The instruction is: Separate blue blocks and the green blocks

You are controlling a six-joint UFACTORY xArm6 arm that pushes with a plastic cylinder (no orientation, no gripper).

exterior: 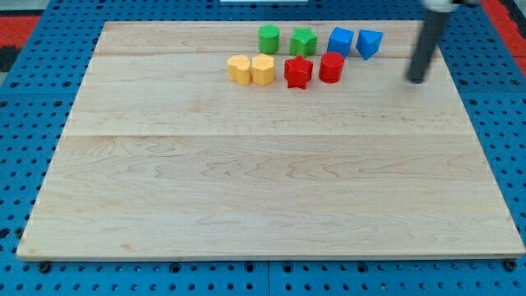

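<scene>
Two green blocks sit near the view's top: a green cylinder (269,39) and a green star-like block (302,41) to its right. Just right of them are a blue cube (340,41) and a blue wedge-like block (369,43), side by side and close to the green pair. My tip (417,80) is on the board at the view's upper right, right of and slightly below the blue wedge-like block, apart from all blocks.
Below the green blocks lie two yellow blocks (239,69) (263,70), a red star-like block (298,72) and a red cylinder (331,67). The wooden board (263,181) lies on a blue pegboard surface.
</scene>
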